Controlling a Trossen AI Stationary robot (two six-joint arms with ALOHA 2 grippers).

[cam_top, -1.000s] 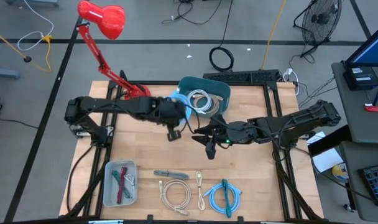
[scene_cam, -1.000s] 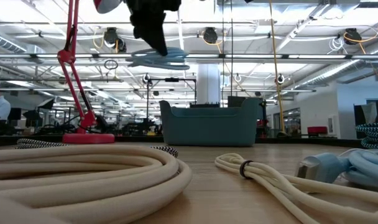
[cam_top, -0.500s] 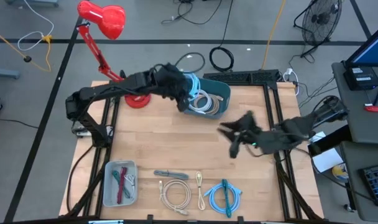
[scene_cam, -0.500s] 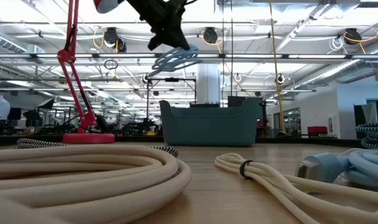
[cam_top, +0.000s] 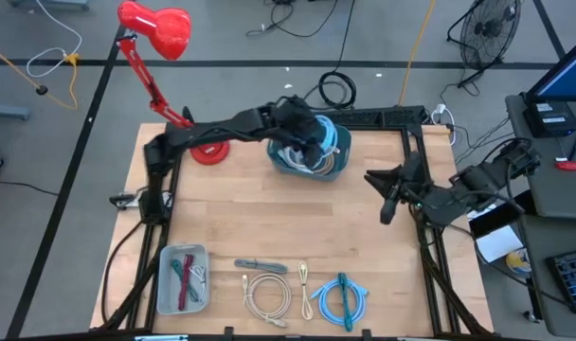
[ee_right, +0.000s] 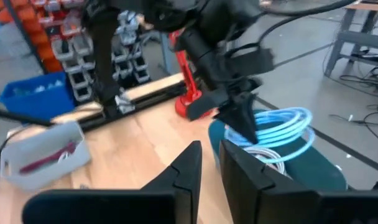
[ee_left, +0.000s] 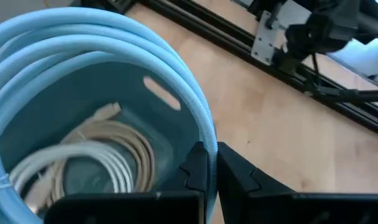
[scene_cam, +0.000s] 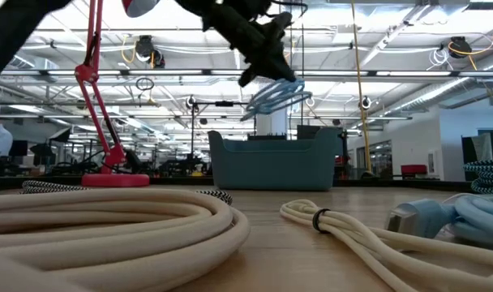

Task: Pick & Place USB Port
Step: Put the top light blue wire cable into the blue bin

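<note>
A: Item 1: cable coil (ee_left: 114, 37), light blue. Item 2: bin (cam_top: 312, 152), teal, holding white and cream cables (ee_left: 108, 152).

B: Add: lamp (cam_top: 155, 26), red. Tray (cam_top: 182, 278), grey. Table (cam_top: 269, 218), pale wood. Arms, black.

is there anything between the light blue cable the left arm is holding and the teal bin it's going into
Nothing visible does. The left gripper holds the light blue cable coil in the air above the open teal bin. Only white and cream cables already lie inside, on the bin's floor.
</note>
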